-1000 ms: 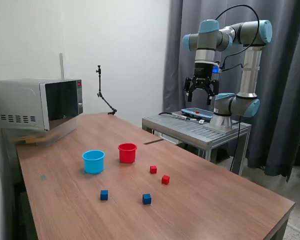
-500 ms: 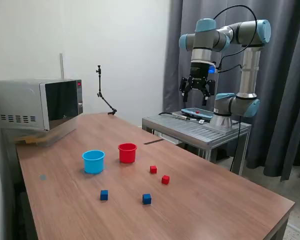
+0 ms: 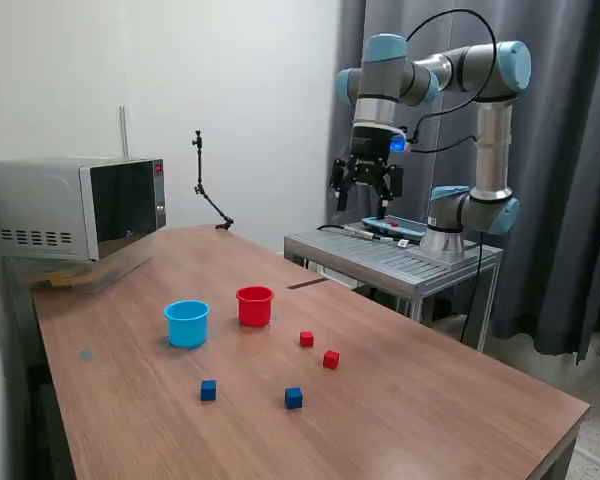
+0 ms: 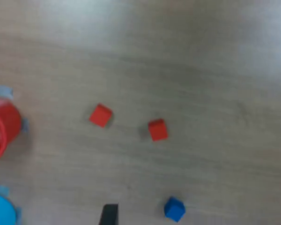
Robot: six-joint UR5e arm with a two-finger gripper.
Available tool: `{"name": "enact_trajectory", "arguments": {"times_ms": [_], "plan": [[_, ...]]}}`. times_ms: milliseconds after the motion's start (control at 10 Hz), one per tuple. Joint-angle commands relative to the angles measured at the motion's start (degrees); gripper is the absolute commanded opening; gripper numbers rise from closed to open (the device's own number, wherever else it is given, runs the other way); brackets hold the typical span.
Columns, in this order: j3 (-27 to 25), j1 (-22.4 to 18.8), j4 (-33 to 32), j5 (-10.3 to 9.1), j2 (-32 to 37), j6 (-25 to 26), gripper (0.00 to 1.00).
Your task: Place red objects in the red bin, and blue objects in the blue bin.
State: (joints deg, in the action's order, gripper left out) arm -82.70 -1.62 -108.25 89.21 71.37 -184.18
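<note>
A: Going from the exterior view's left, what's on the table (image 3: 430, 400)?

B: The blue bin (image 3: 187, 323), then the red bin (image 3: 255, 305) just beside it. In front lie two blue cubes (image 3: 208, 390), (image 3: 294, 398) and two red cubes (image 3: 306, 339), (image 3: 331, 359).

A: And the gripper (image 3: 364, 198)?

B: High above the table's far edge, well apart from everything, fingers spread wide, holding nothing.

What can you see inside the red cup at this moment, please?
From the exterior view, the red cup shows only its rim and part of its inner wall; its floor is hidden. All four cubes lie on the table, so it is probably empty.
</note>
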Motion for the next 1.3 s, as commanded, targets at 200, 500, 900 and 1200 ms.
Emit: {"name": "enact_trajectory", "arguments": {"times_ms": [200,500,900,1200], "plan": [[7.2,1.1,-1.6,-0.44,-6.9,-4.0,1.00],[11.7,1.1,-1.8,-1.31,-11.8,-6.2,1.00],[19.1,1.1,-3.8,-7.81,-19.3,-10.1,1.00],[21.8,1.2,-5.7,-8.79,-23.4,-10.1,1.00]]}}
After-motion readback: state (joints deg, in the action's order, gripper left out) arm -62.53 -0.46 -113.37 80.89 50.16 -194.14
